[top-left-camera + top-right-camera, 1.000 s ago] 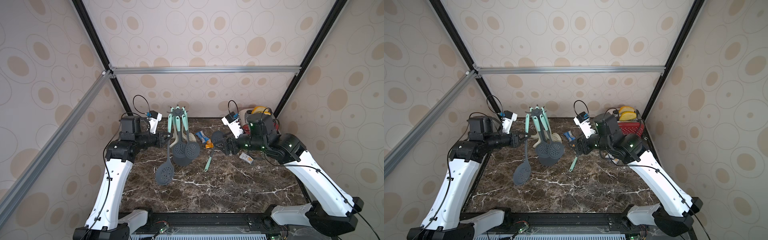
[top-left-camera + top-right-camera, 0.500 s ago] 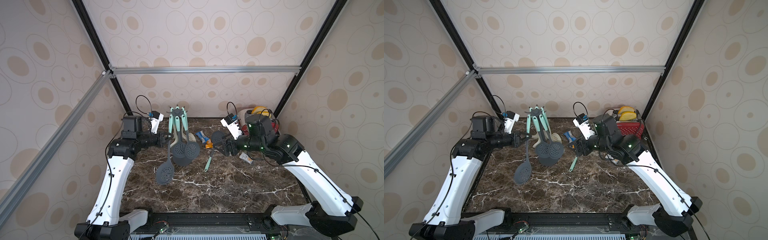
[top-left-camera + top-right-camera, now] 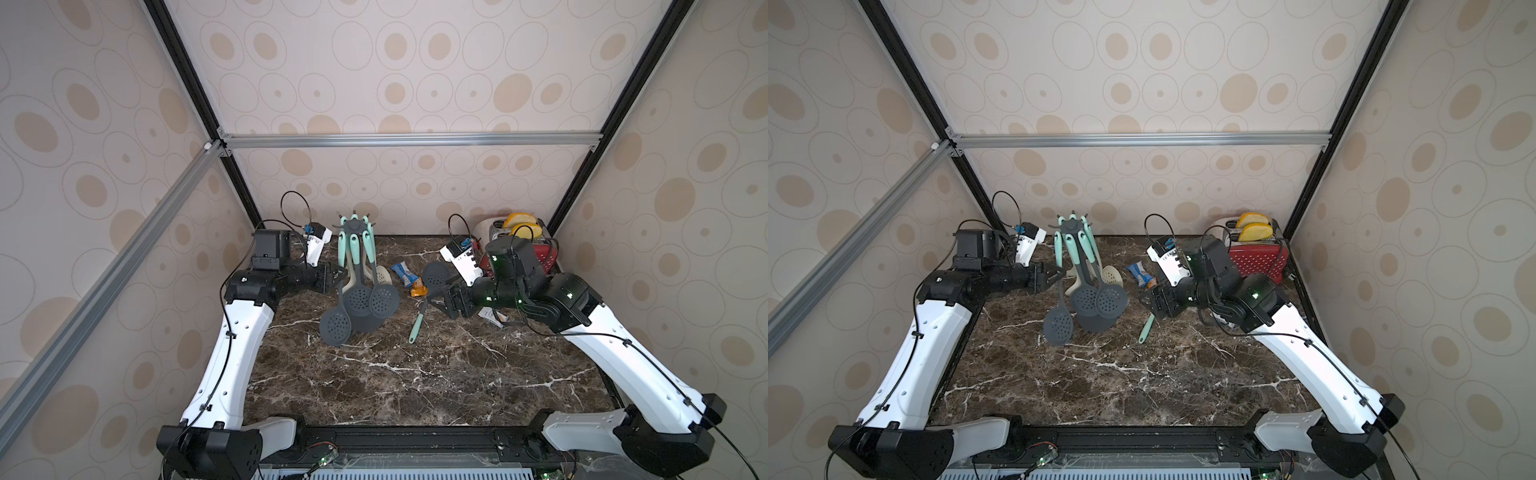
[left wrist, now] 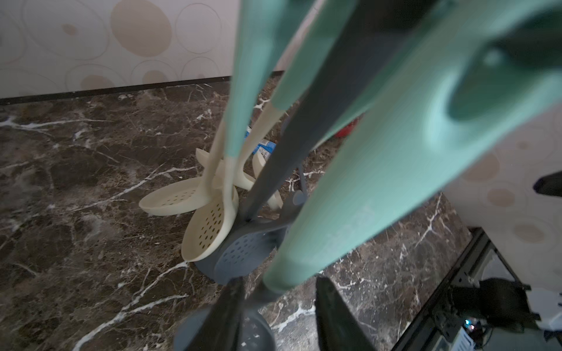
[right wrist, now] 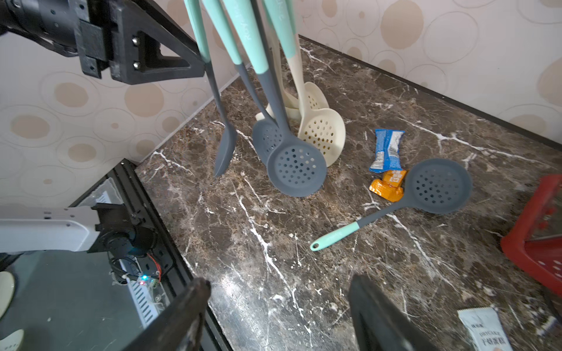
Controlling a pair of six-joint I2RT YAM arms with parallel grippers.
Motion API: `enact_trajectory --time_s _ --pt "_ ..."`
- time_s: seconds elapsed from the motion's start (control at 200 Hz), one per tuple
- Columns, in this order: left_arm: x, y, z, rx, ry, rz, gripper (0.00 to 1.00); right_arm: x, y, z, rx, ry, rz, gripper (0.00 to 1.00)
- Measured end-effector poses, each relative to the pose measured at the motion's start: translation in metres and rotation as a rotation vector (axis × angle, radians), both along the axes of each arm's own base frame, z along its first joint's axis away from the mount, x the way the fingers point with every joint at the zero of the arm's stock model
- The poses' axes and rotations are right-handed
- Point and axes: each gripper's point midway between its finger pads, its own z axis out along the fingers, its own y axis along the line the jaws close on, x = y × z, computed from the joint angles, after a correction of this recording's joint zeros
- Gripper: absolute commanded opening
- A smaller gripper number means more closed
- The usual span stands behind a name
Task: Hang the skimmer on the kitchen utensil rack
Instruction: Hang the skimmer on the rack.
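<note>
The left claw [image 3: 343, 275] has just let go. A second ago it was pinched on the neck of the dark grey perforated skimmer with a teal handle [image 3: 335, 327]. Now its fingers [image 4: 331, 310] stand spread on either side of that neck, gripping nothing. The skimmer hangs at the near-left side of the dark grey kitchen utensil rack [image 3: 355, 225], under its star-shaped crown of hooks. I judge it is caught by its handle hole, so this hang looks done; the arm need only back out without nudging it.

The right claw [image 5: 278, 285] is spread wide and empty, right of the rack. It is near a second grey skimmer [image 5: 438, 186] that lies flat on the dark marbled counter [image 3: 415, 382], beside a blue snack packet [image 5: 386, 150] and an orange snack packet [image 5: 387, 185].

The rack also carries several more grey and cream skimmers. At the far right sits a red perforated basket [image 5: 535, 243]. Two yellow slices [image 3: 1254, 226] show above it, but I cannot tell whether they are inside it or behind it.
</note>
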Motion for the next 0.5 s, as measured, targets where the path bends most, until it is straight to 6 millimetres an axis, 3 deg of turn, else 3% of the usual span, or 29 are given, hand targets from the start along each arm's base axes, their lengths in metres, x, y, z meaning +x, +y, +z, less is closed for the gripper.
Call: enact_trajectory --time_s 0.085,0.255,0.381,0.501 --pt "-0.004 0.006 0.001 0.017 -0.002 0.036 0.72 0.008 -0.011 -0.008 -0.041 -0.015 -0.069 0.97" --pt "-0.029 0.027 0.023 0.058 -0.093 0.152 0.74 0.029 -0.031 -0.039 -0.158 -0.016 -0.222 0.98" --pt "-0.059 0.044 0.034 0.085 -0.154 0.240 0.74 0.048 -0.037 -0.075 -0.255 0.039 -0.314 0.91" --pt "-0.082 0.051 0.026 0.107 -0.158 0.283 0.74 0.072 -0.044 -0.120 -0.330 0.149 -0.406 0.85"
